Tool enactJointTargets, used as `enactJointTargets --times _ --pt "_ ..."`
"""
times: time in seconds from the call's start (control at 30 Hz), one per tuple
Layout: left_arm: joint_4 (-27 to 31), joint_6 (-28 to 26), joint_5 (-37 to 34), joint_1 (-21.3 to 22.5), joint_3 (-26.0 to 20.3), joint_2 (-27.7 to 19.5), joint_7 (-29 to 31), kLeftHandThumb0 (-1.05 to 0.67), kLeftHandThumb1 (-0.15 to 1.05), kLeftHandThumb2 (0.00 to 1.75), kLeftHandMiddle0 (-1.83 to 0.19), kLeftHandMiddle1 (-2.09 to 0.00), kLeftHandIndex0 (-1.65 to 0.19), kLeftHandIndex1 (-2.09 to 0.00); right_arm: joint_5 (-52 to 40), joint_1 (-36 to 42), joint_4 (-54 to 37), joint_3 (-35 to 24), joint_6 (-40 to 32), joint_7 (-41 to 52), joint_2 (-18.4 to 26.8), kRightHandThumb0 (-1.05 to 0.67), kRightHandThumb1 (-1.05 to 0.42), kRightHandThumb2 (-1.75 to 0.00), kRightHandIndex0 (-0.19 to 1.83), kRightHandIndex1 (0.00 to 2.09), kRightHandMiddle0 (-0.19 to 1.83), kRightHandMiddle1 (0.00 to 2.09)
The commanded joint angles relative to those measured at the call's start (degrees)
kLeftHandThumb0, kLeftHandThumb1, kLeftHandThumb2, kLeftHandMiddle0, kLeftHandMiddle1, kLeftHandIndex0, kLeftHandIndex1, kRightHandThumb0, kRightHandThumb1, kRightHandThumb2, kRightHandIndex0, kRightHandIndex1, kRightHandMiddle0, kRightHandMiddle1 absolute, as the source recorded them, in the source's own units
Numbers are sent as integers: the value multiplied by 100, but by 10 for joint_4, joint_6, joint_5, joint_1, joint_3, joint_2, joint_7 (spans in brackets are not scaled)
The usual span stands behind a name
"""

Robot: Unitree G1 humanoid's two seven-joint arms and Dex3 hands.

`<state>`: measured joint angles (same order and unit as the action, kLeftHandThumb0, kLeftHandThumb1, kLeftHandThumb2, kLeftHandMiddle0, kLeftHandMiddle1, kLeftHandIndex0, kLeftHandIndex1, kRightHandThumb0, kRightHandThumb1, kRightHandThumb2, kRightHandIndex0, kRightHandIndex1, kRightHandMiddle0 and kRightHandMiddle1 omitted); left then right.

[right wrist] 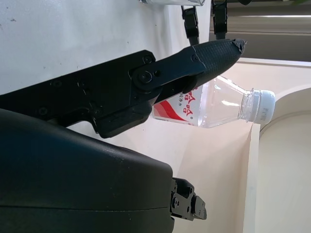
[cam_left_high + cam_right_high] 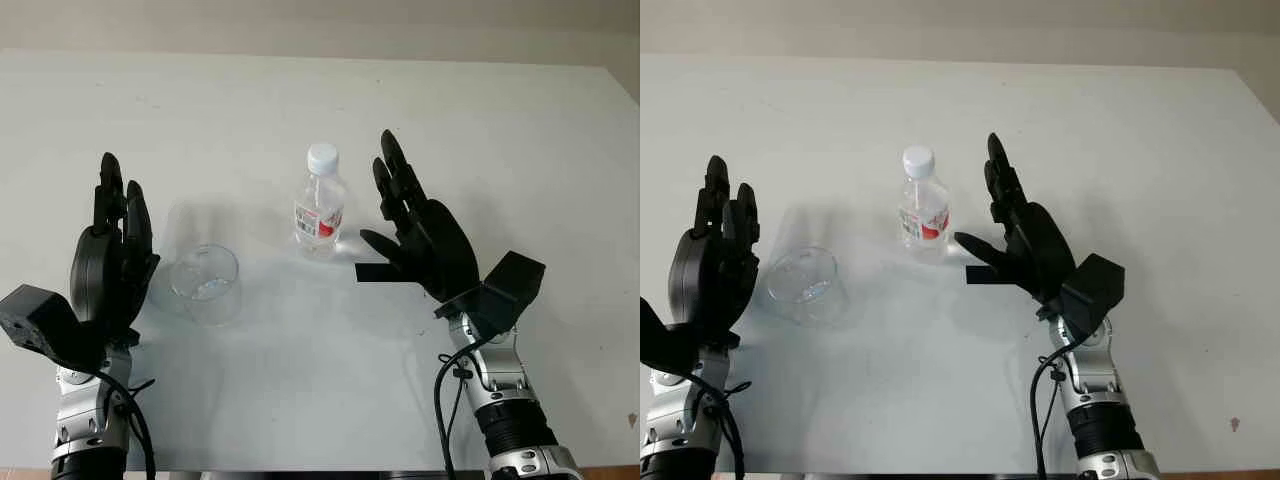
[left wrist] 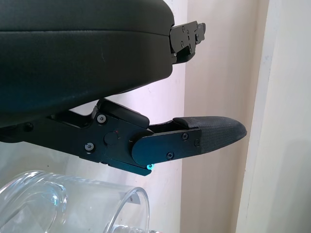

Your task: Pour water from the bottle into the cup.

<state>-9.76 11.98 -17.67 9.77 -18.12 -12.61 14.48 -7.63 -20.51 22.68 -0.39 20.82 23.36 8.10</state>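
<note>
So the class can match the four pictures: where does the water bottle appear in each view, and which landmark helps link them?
Left eye view: the bottle stands upright at table centre, just left of the open right hand.
Right eye view: the bottle stands left of centre, again beside that hand.
Left wrist view: not seen; the cup is.
Right wrist view: the bottle lies behind a finger.
Shared landmark: its white cap.

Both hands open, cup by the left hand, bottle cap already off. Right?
Not quite. The head views show the bottle standing upright with its white cap still on. The rest holds: left hand and right hand are open, and the cup is by the left hand.
</note>
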Motion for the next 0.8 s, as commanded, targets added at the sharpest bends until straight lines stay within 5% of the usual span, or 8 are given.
enactJointTargets --times 0.0,0.43,0.77 --pt "13 4 -1 -9 0 2 -1 -75 105 54 19 0 19 -1 -1 3 -10 1 0 3 1 -95 -103 -5 -19 0 -19 0" --pt "5 -2 4 1 5 2 -7 -76 105 54 19 0 19 0 15 -30 44 2 17 18 10 -95 -102 -5 -19 0 -19 0" --pt "2 0 3 3 5 1 -8 -75 105 55 19 0 19 0 19 -144 162 6 -16 26 -10 -100 -99 -5 -19 0 -19 0"
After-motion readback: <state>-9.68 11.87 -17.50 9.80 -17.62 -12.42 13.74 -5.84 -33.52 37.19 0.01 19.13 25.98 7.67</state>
